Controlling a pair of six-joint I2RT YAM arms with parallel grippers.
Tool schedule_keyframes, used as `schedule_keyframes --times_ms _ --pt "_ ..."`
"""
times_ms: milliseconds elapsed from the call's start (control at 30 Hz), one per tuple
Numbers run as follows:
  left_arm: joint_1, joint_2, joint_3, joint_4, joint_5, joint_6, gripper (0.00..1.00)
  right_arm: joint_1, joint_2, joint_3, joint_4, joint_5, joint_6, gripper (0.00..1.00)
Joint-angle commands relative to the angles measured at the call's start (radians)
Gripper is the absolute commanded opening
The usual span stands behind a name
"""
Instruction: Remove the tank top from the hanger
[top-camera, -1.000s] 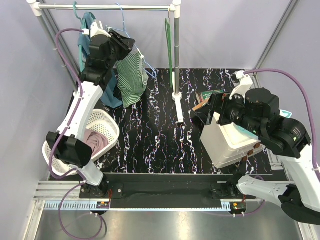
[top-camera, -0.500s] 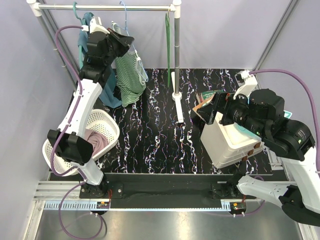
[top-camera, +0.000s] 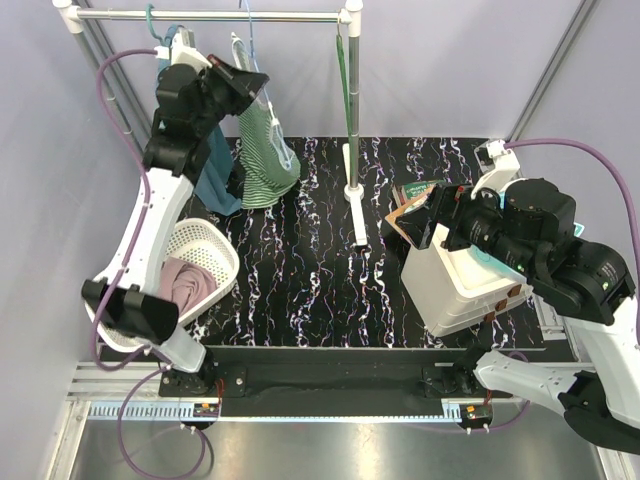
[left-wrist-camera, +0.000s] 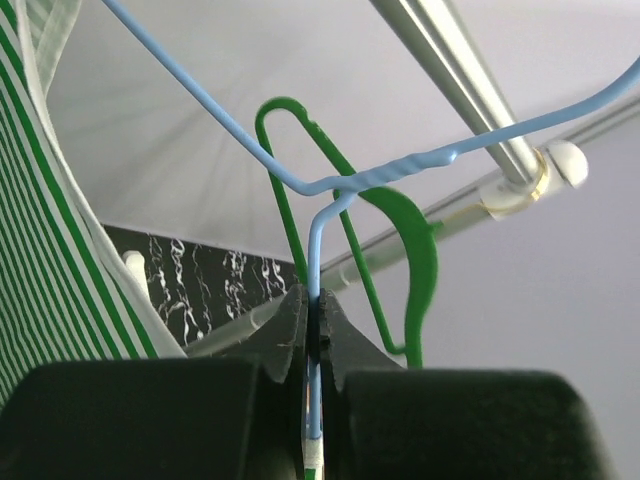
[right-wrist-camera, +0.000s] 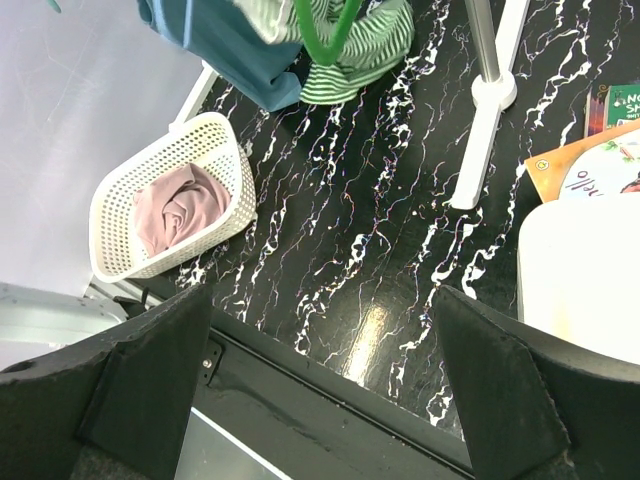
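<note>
Left wrist view: left gripper (left-wrist-camera: 315, 335) pinched shut on the blue hanger (left-wrist-camera: 330, 185). The striped tank top (top-camera: 264, 145) hangs on it below the rail (top-camera: 210, 15), not yet removed. Right gripper (right-wrist-camera: 320, 330) gapes wide, empty.

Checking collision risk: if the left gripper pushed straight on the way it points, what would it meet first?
The left gripper, shut on the blue hanger, would likely run into that hanger's twisted neck; the green hanger looks farther.
</note>
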Motion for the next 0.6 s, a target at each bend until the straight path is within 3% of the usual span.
schedule_keyframes --times_ms 0,267,567 --pt "-0.011 -0.182 -0.101 0.073 0.084 -0.011 0.00 -0.003 -0.011 0.013 -0.002 -0.016 -0.018 1.00" --pt "-0.094 -0.475 -0.384 0.062 0.098 -0.025 0.00 -0.003 -0.013 -0.001 -0.042 -0.066 -0.082 1.00" --pt "-0.366 -0.762 -0.628 -0.010 -0.239 -0.081 0.00 0.000 0.039 -0.064 -0.005 -0.324 -0.069 1.00"
